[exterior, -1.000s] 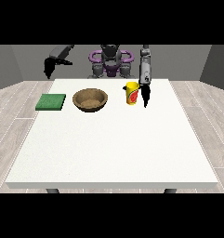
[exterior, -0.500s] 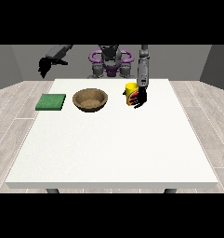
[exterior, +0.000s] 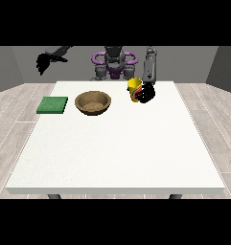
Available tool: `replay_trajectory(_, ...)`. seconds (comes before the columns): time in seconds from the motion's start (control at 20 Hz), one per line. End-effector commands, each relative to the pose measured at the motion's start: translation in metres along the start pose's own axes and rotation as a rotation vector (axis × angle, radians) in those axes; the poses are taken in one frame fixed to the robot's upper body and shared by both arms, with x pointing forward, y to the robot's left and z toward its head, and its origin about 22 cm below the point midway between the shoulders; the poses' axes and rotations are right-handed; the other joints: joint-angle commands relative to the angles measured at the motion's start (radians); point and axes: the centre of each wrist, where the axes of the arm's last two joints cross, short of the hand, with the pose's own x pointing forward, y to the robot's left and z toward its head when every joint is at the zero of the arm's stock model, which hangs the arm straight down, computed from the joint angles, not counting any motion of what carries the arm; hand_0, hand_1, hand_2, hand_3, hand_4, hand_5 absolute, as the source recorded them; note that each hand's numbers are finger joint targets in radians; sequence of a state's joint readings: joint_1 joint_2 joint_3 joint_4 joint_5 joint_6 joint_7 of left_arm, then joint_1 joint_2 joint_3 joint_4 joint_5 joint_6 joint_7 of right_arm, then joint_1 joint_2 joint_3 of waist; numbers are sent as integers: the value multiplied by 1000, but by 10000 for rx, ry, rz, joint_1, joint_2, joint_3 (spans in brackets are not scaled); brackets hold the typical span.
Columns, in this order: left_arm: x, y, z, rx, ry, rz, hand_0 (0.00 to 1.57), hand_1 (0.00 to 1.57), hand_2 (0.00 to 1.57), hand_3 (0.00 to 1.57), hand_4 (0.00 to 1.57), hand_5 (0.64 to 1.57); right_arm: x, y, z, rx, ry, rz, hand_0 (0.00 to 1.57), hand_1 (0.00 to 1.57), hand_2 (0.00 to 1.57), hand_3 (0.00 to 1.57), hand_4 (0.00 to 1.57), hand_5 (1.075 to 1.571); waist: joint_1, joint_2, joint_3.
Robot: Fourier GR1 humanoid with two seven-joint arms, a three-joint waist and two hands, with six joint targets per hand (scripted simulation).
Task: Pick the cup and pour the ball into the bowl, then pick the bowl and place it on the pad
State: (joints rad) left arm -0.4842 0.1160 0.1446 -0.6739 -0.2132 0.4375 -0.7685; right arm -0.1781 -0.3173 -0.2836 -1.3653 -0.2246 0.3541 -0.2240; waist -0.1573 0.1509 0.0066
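The yellow cup [exterior: 134, 89] is held just above the white surface [exterior: 117, 143] to the right of the bowl [exterior: 93, 102], toward the far edge. The hand at the view's right [exterior: 146, 93] is against the cup's right side, its black fingers curled round it. The wooden bowl stands a little apart from the cup, and the green pad [exterior: 52, 105] lies flat to the bowl's left, close to the surface's left edge. The hand at the view's left [exterior: 44, 62] hangs in the air above and behind the pad, off the surface; I cannot tell how its fingers lie. Nearer than the bowl, the surface stretches wide and bare to the near edge.
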Motion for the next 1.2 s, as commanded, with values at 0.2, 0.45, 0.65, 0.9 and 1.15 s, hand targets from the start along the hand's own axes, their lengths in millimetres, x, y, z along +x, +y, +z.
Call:
replay_trajectory(0.2, 21, 88, -89, -639, 626, -4112, 1456, 1456, 1571, 1571, 1571, 1296, -33, 5, 18, -410, 1244, -308, 0, 0, 0, 0, 0, 1569, 284, -1197, -36)
replay_trajectory(0.45, 41, 69, -106, -934, 736, -4504, 1459, 1459, 1571, 1571, 1571, 1294, -41, -3, 27, -396, 1136, -473, 0, 0, 0, 0, 0, 1568, 272, -1174, -61)
replay_trajectory(0.65, 67, 48, -119, -1649, 451, -5035, 1473, 1473, 1571, 1571, 1571, 1278, -35, -32, 24, -709, 1473, -457, 0, 0, 0, 0, 0, 1568, 653, -1407, -58)
replay_trajectory(0.9, 82, 1, -114, -1270, 176, -7152, 1496, 1496, 1571, 1571, 1507, 1245, -43, -22, 26, -305, 1622, -666, 0, 0, 0, 0, 0, 1569, 191, -1614, -47)
replay_trajectory(1.15, 124, -32, -130, -1903, -1004, -9064, 1559, 1559, 1571, 1571, 1571, 1207, -35, -54, 28, -484, 1865, -475, 0, 0, 0, 0, 0, 1570, 445, -2005, -37)
